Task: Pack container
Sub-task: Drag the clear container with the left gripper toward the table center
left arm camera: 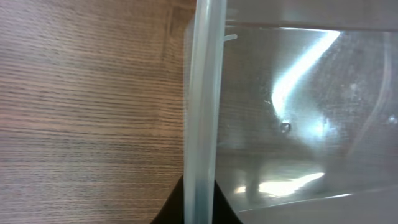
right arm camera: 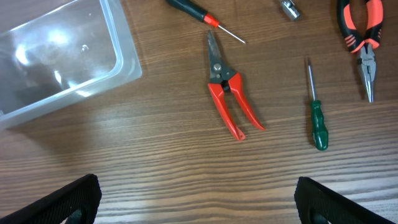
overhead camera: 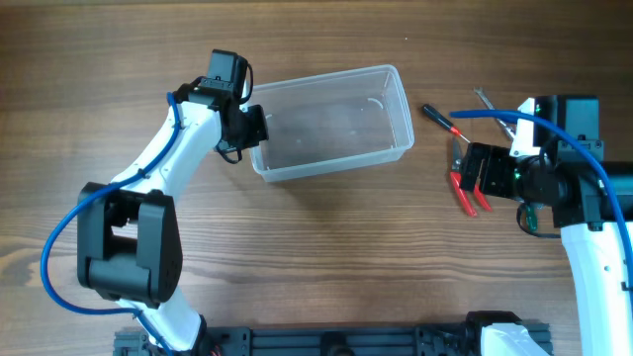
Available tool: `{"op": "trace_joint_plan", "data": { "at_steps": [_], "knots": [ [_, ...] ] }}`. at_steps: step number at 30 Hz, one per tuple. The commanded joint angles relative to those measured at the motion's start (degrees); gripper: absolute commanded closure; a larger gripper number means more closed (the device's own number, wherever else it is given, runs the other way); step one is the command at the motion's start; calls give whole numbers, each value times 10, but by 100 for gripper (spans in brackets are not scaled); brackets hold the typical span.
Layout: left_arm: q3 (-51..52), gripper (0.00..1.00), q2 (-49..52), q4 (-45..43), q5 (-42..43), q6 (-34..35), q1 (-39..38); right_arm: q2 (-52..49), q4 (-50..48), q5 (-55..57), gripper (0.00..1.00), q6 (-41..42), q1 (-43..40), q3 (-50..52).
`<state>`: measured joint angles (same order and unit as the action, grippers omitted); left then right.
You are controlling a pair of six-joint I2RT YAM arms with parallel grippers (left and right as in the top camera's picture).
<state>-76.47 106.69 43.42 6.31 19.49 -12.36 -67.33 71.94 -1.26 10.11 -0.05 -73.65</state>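
Overhead: we see the container (overhead camera: 336, 124), empty, lying slantwise near the middle of the table (overhead camera: 99, 59). Its left short end is taken by the left gripper (overhead camera: 252, 127). The right gripper (overhead camera: 480, 168) hangs just above the red-handled cutters (overhead camera: 463, 193), among small tools well to the container's right. Left wrist: the thick rim runs upright between two dark fingers (left arm camera: 173, 213) that press it from either side, so we read this claw as clamped on the container. Right wrist: the jaws stand wide apart and hold nothing. Below them lie the cutters, a green screwdriver (right arm camera: 318, 121), orange-handled pliers (right arm camera: 360, 31) and a black-handled screwdriver (right arm camera: 189, 7), with one end of the container at upper left. We judge the step in hand to be the first pick. It is best done by descending straight over the cutters' pivot, turning the wrist so the fingers cross the handles, and closing firmly. The left clamp should hold the container firm for the drop.
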Motion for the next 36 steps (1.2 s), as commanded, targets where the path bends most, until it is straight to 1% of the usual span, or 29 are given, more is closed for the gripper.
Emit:
{"op": "trace_joint_plan", "data": {
  "at_steps": [1, 2, 3, 5, 8, 11, 14, 18, 21, 27, 29, 33, 36],
  "knots": [
    [-3, 93, 7, -2, 11, 2, -2, 4, 2, -2, 0, -11, -2, -10],
    [-3, 83, 7, -2, 11, -2, -2, 4, 2, -2, 0, -11, -2, -10],
    [-3, 76, 7, -4, 10, -17, -2, 4, 3, -2, 0, -11, -2, -10],
    [-3, 69, 7, -8, -3, -42, -2, 4, 4, -2, 0, -11, -2, -10],
    [-3, 60, 7, -9, -24, -45, -1, 4, 5, -2, 0, -11, -2, -10],
    [-3, 60, 7, -18, -26, -59, 3, 4, 10, -2, 0, -11, -2, -10],
    [-3, 55, 7, -40, -68, -59, 3, 4, 12, -2, 0, -11, -2, -10],
    [-3, 48, 7, -81, -95, -90, 7, 4, 14, -2, 0, -11, -2, -10],
    [-3, 42, 7, -110, -122, -101, 7, 4, 15, -2, 0, -11, -2, -10],
    [-3, 29, 14, -158, -125, -103, 8, 4, 18, 0, 0, -14, -2, -10],
    [-3, 28, 23, -166, -127, -103, 9, 4, 19, 0, 0, -14, -2, -10],
    [-3, 25, 32, -188, -178, -103, 15, 4, 21, 0, 0, -14, -2, -10],
    [-3, 24, 32, -209, -180, -103, 30, 4, 24, 0, 0, -16, -2, -10]
  ]
}}
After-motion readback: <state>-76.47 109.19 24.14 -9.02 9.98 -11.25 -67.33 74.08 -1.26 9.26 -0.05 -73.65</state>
